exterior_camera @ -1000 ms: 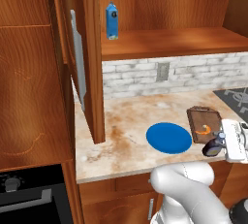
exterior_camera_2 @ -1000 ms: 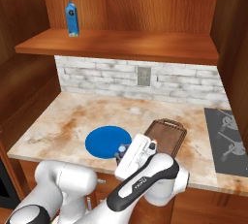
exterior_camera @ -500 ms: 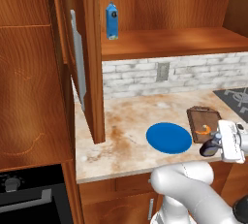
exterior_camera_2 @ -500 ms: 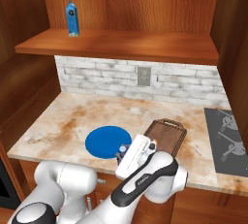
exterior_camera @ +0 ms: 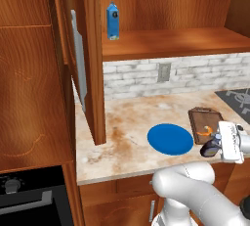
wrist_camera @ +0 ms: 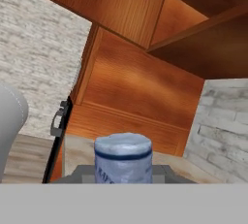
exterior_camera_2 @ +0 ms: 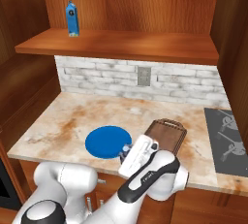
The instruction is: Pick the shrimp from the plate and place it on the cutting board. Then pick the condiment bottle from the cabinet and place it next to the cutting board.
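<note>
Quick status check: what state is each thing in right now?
shrimp: lying on the cutting board
plate: bare, on the counter
cabinet: door open
condiment bottle: held upright in the pincer
pincer: shut on the bottle

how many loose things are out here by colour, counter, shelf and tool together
blue: 2, plate and carton
orange: 1, shrimp on the board
dark brown: 1, board
pale-capped: 1, bottle in the tool
total: 5
</note>
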Controlling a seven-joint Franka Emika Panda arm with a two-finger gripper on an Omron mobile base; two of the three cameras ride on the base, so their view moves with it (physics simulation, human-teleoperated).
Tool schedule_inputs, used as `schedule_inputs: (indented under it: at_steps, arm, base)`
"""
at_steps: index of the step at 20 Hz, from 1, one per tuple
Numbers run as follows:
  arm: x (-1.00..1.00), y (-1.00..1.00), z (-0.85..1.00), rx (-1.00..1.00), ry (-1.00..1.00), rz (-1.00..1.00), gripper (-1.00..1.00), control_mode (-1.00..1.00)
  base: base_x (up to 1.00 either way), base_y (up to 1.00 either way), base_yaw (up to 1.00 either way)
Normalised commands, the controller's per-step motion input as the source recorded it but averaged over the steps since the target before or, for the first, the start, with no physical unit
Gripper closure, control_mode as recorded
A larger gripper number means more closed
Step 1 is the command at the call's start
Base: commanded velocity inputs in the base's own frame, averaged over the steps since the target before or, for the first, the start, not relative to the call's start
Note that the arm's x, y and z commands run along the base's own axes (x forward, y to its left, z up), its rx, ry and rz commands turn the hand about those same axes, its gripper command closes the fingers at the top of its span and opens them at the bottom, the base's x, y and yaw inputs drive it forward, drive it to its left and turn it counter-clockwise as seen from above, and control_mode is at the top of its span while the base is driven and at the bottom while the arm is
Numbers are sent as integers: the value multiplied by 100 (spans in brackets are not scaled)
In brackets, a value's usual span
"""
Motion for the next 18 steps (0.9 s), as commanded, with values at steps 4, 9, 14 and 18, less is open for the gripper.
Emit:
schedule_inputs:
  at_steps: [4,9,14,18]
  arm:
    - [10,-22,-10,0,0,0,100,-100]
    - [6,-16,-14,0,0,0,100,-100]
    - [9,-2,-15,0,0,0,100,-100]
    - [12,0,-16,0,0,0,100,-100]
  base:
    - [0,0,0]
    - [0,0,0]
    - [0,0,0]
    - [0,0,0]
